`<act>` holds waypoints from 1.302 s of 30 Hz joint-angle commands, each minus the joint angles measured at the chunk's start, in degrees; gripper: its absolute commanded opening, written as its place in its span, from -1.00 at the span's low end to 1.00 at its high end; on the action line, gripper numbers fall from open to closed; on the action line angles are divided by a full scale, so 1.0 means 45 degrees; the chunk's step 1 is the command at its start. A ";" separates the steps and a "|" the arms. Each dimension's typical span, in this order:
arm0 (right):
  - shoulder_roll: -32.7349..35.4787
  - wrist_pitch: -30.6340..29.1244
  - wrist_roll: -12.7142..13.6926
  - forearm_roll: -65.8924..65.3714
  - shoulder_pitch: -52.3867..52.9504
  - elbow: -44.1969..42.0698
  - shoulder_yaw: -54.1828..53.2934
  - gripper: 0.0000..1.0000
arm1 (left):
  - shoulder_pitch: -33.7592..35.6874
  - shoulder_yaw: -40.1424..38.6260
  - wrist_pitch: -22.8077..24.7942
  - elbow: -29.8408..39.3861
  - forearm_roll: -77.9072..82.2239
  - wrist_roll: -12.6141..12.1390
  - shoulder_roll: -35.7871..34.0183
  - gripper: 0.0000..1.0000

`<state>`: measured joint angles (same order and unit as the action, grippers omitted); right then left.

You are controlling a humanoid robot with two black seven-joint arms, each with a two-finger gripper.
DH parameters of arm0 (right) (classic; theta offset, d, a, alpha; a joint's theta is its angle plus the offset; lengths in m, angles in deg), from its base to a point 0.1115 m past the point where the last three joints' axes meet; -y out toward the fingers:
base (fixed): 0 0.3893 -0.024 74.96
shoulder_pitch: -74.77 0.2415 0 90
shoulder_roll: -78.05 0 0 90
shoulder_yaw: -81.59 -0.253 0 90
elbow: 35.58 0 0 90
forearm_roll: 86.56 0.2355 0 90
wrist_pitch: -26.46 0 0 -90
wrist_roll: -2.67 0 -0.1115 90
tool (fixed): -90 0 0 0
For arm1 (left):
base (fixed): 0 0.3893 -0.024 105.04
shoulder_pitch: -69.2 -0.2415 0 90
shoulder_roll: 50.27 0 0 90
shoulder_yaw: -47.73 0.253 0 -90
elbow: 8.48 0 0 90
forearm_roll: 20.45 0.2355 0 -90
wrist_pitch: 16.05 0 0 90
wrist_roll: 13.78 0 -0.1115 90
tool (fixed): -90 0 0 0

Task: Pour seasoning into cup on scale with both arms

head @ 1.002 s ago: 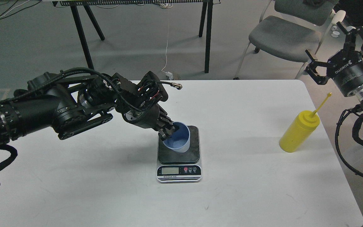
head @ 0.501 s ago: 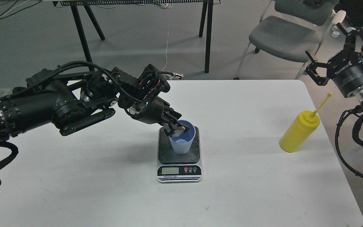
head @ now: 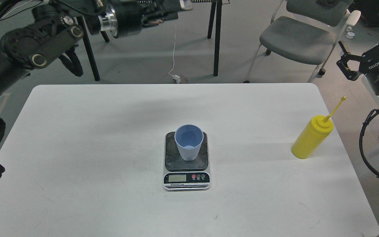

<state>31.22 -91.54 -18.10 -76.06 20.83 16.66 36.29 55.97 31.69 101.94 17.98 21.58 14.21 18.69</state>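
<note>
The light-blue ribbed cup stands upright and alone on the dark plate of the scale at the table's middle. The yellow seasoning bottle stands near the right edge, its cap stick pointing up and to the right. My left arm is raised high at the top left; its gripper is far above and behind the cup, dark and partly cut by the frame edge. My right gripper hangs beyond the table's right edge, above and right of the bottle, fingers spread and empty.
The white table has rounded corners. Behind it are a grey chair, the black legs of another table and a white cable on the floor. My right arm's cables loop beside the table's right edge.
My left gripper has let go of the cup and risen up and back to the top of the view. The cup stays upright on the scale. My right gripper has shifted slightly right.
</note>
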 commanded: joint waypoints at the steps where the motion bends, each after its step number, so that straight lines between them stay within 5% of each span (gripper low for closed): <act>1: 0.0774 0.0000 0.1233 0.1783 -0.0102 0.0031 -0.0032 0.98 | -0.1059 -0.0048 0.0002 -0.1835 -0.6362 0.0003 -0.0012 0.49; 7: 0.2355 0.0000 0.2757 0.4575 -0.1817 0.0129 -0.0013 0.97 | -0.3012 -0.0514 0.0002 -0.3006 -0.9181 0.0003 -0.0324 0.60; 11: 0.3275 0.0000 0.3149 0.6023 -0.3633 0.0207 -0.0012 0.97 | -0.4126 -0.1881 0.0002 -0.3595 -0.9516 0.0003 -0.0363 0.61; 22: 0.3336 0.0000 0.2994 0.7100 -0.7972 0.0908 0.0027 0.98 | -0.4832 -0.2079 0.0002 -0.3615 -0.9535 0.0003 -0.0363 0.69; 39: 0.1345 0.0000 0.3287 0.6261 -0.8599 0.3644 -0.0071 0.99 | -0.5242 -0.2060 0.0002 -0.3732 -0.9554 0.0003 -0.0461 0.71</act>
<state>38.79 -91.54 -3.32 -46.83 -17.97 32.10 36.34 32.93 22.42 101.95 1.21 -21.34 14.22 16.81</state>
